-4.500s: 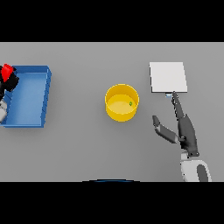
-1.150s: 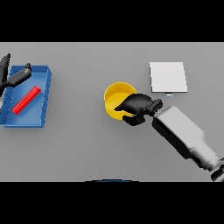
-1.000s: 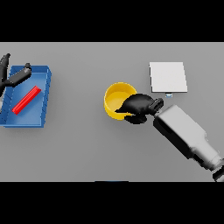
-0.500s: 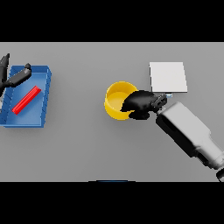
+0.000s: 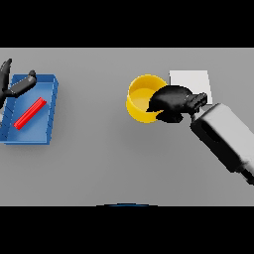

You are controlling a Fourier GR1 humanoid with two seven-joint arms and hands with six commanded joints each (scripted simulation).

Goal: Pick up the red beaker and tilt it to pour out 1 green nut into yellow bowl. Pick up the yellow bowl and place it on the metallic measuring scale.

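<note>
Right hand: the right hand (image 5: 171, 101) was clamped on the near-right rim of the yellow bowl (image 5: 141, 98), fingers curled over the edge; half a second before, it held the same grip a little lower in the head view.
Bowl: the bowl had shifted slightly up and toward the scale (image 5: 191, 84) since a second earlier; it now lay just beside the plate's left edge, with the hand across the gap between them; whether it had left the desk (image 5: 114, 154) could not be told from above.
Nut: no green speck showed inside the bowl at this moment, perhaps hidden by the hand; it was plain there some seconds before.
Beaker: the red beaker (image 5: 30, 113) lay on its side in the blue tray (image 5: 49, 114), where it had lain a second ago; the pouring step looked done.
Left hand: the left hand (image 5: 12, 84) hovered at the tray's far-left corner, fingers spread apart, holding nothing.
Meaning: the carry toward the scale seemed under way; the set-down on the plate was still to come.
</note>
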